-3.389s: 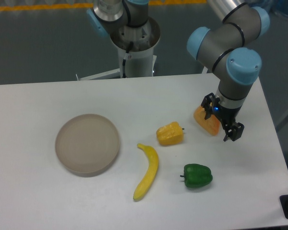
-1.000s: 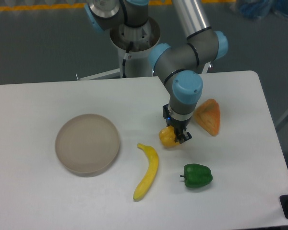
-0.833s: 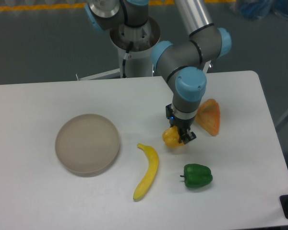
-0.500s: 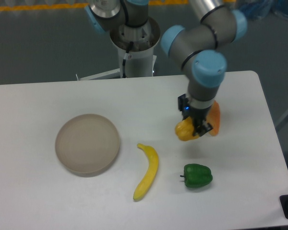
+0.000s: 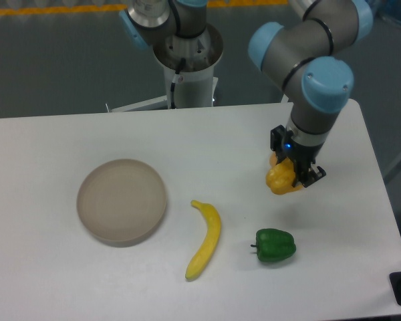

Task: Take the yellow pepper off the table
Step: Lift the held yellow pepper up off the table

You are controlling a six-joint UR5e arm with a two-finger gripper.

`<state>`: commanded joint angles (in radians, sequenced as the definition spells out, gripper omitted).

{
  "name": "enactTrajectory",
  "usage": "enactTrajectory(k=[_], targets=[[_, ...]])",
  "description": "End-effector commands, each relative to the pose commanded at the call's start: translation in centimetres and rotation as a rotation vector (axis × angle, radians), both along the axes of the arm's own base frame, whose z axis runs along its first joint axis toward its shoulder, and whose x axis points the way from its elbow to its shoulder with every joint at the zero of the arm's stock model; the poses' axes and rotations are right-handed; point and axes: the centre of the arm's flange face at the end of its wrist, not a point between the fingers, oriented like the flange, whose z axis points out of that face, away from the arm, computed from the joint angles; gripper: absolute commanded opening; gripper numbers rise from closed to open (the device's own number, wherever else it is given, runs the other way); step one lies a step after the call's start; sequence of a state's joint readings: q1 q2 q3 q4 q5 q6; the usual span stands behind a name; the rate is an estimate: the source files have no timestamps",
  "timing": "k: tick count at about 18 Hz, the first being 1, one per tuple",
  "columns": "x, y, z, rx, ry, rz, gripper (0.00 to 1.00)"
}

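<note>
Above the table (image 5: 67, 281), the pincer (image 5: 295, 172) grips the yellow pepper (image 5: 280, 180).

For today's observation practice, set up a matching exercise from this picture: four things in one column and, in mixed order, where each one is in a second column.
Things:
1. yellow pepper
2. banana
3. green pepper
4. round dish

Places:
A. left part of the table
B. held in the tool
C. near the front edge, right of the banana
D. between the dish and the green pepper

Pairs: 1-B, 2-D, 3-C, 4-A
</note>
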<state>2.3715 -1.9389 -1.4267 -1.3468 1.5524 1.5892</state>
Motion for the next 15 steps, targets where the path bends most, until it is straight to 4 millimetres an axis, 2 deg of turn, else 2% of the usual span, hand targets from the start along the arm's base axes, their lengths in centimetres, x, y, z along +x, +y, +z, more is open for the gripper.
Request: enactTrajectory(k=[6, 15], targets=[[-1.4, -0.7, 0.4, 0.016, -0.001, -0.022, 0.26], [-1.5, -0.4, 0.9, 0.016, 0.018, -0.025, 0.27]])
